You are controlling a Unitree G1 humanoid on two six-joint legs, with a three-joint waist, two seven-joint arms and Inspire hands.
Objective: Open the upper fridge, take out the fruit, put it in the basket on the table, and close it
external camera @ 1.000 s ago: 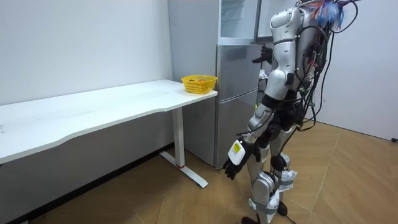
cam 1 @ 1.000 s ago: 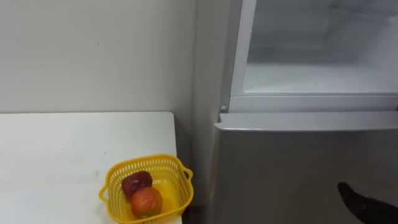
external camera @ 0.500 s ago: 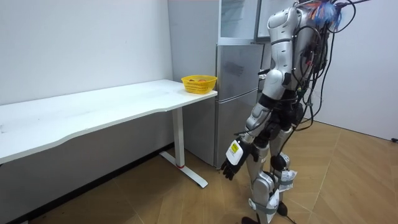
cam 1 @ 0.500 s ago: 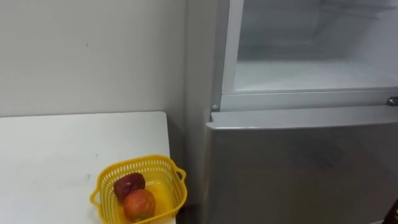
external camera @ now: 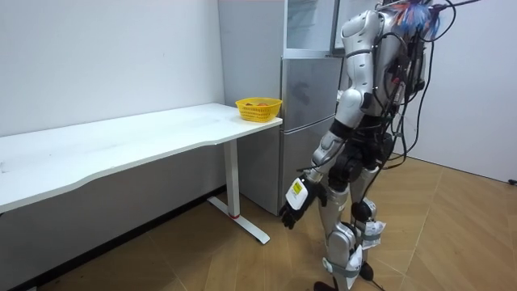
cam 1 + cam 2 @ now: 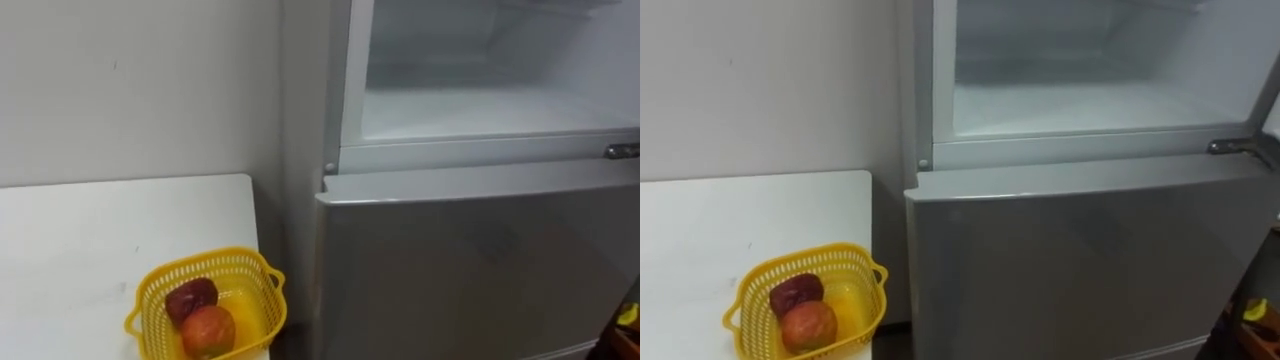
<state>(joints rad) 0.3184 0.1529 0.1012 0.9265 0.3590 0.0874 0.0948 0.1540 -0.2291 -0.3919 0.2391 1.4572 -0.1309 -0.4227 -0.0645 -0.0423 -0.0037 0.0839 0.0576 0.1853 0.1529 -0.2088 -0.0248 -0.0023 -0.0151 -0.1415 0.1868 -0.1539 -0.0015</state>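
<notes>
The grey fridge (image 6: 470, 270) fills the right of the scene. Its lower door is shut and its upper compartment (image 6: 480, 100) stands open, showing a white shelf. In the room view the robot stands upright just in front of the fridge, facing it. A white table (image 6: 90, 240) lies to the left, its right edge just beside the fridge. A yellow basket (image 6: 215, 257) sits on the table's near right corner. Two fruits touch inside it, a dark red one (image 6: 190, 297) farther back and an orange-red one (image 6: 208, 330) nearer. The left hand (image 5: 292, 206) hangs low by the thigh, fingers loose and holding nothing.
</notes>
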